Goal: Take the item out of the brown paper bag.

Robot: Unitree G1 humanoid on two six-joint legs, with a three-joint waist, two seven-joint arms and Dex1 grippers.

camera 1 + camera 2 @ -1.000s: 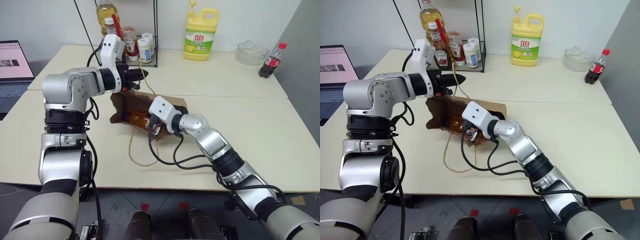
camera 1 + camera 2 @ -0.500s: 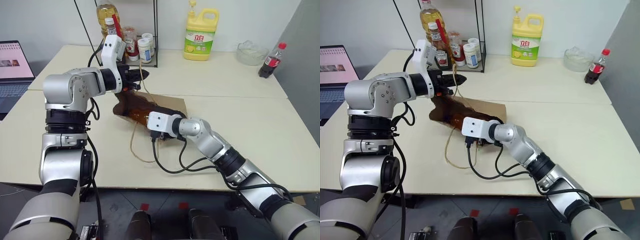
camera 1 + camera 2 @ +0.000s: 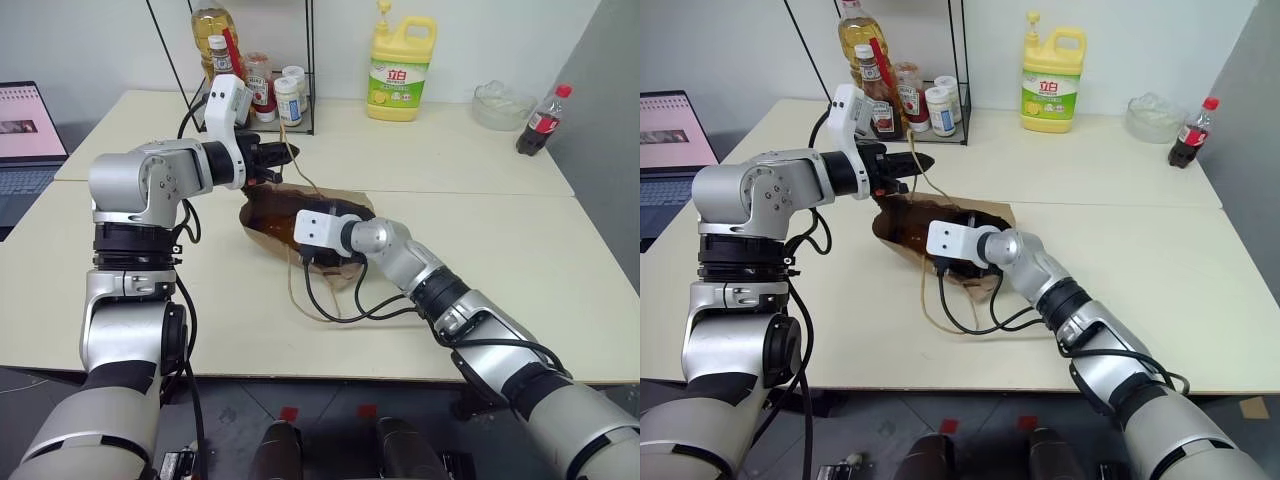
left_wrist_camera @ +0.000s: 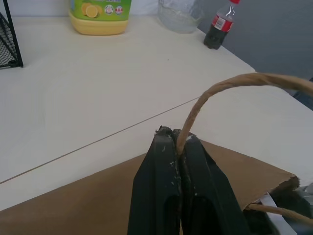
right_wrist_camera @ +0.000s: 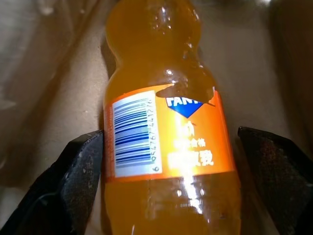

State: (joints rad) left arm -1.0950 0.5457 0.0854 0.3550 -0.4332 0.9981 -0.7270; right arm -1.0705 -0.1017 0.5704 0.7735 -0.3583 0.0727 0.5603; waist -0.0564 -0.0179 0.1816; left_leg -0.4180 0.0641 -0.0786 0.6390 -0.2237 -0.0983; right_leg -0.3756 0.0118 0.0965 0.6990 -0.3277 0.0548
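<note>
One brown paper bag (image 3: 345,207); one orange bottle (image 5: 164,132) inside, between spread right gripper (image 5: 168,161) fingers; left gripper (image 4: 177,144) pinching one cord handle (image 4: 230,85).

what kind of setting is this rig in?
Probably an office or lab staged as a kitchen counter: plain pale tables pushed together, an open laptop at the left edge, and a wire rack of condiments beside a yellow detergent jug.

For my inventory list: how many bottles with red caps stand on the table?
1: the cola bottle at the table's far right edge. Others may hide among the rack's bottles.
</note>
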